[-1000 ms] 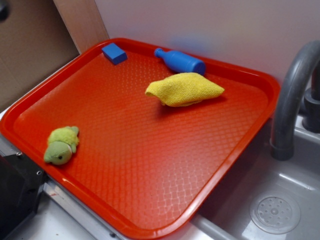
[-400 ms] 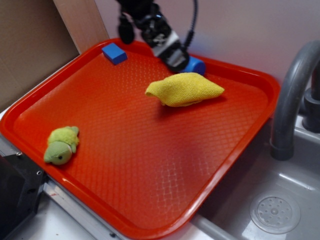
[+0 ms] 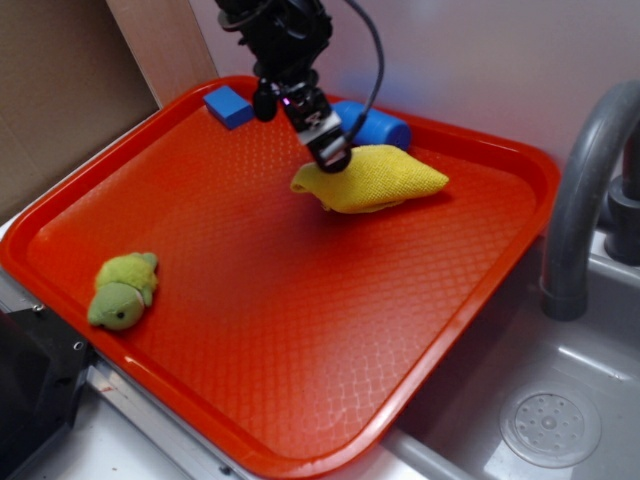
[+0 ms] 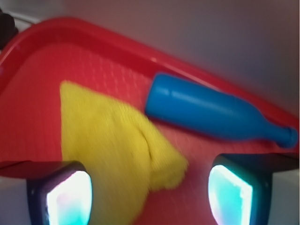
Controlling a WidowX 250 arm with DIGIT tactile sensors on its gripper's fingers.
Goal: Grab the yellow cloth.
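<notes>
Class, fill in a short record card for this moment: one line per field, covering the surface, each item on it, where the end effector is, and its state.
surface: red tray, beside a grey sink
target: yellow cloth, bunched, far half of the tray
behind target: blue bottle lying on its side
far left corner: blue block
near left edge: green plush toy
end effector: over the cloth's left end
end effector state: open, fingers apart in the wrist view, cloth not yet gripped

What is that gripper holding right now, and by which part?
Nothing. The gripper is open above the yellow cloth, its fingers apart and empty.
</notes>
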